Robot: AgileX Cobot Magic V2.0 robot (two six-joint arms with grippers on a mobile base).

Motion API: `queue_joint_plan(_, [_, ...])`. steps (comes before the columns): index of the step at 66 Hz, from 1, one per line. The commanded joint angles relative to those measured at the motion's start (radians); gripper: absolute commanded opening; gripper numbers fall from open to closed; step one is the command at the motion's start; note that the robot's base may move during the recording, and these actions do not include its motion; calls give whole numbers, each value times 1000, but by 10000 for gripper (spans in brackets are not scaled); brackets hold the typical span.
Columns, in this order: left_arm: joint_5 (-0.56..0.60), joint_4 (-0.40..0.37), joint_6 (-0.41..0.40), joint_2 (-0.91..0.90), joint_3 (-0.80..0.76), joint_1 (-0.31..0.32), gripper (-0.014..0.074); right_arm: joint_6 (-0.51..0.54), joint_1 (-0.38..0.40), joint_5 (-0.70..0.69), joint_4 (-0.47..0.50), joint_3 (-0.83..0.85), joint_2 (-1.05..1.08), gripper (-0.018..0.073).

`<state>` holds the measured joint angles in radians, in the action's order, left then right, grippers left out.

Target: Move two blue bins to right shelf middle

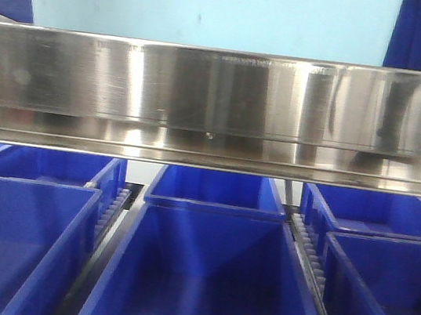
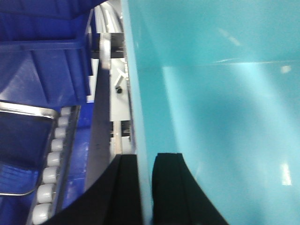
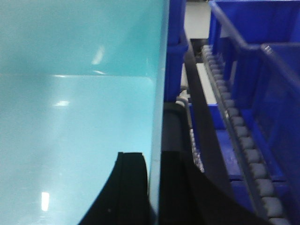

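Observation:
A light blue bin (image 1: 209, 7) shows above the steel shelf rail (image 1: 218, 103) in the front view; neither gripper appears there. In the left wrist view my left gripper (image 2: 146, 187) is shut on the left wall of this light blue bin (image 2: 215, 117), one black finger outside and one inside. The right wrist view has my right gripper (image 3: 154, 187) shut on the right wall of the same bin (image 3: 79, 93), again with the wall between the fingers. The bin looks empty inside.
Dark blue bins sit on the level below the rail: in the middle (image 1: 207, 284), on the left (image 1: 7, 246) and on the right (image 1: 388, 295). Roller tracks (image 3: 243, 136) run between the lanes, and a row of white rollers (image 2: 51, 159) lies beside the left wall.

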<state>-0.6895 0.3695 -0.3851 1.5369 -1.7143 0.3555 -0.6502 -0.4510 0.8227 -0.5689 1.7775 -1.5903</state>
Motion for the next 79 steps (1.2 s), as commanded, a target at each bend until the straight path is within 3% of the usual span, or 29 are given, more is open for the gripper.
queue_joint_plan(1, [121,-28,7,-7,35,16,-111,-65,-11,-131,-44,-49,18,-159])
queue_joint_plan(13, [201,-28,-45,-7,116,16,-111,-99,-11,-138,-88,-97,18,-159])
queue_joint_plan(37, [267,-24,-45,-7,236,16,-111,-124,-11,-183,-90,-201,20,-159])
queue_joint_plan(49, [449,-23,-45,-7,338,-11,-111,-152,-9,-250,-91,-263,20,-159])
queue_joint_plan(79, [525,-22,-45,-7,385,-14,-111,-152,-9,-306,-118,-291,17,-159])
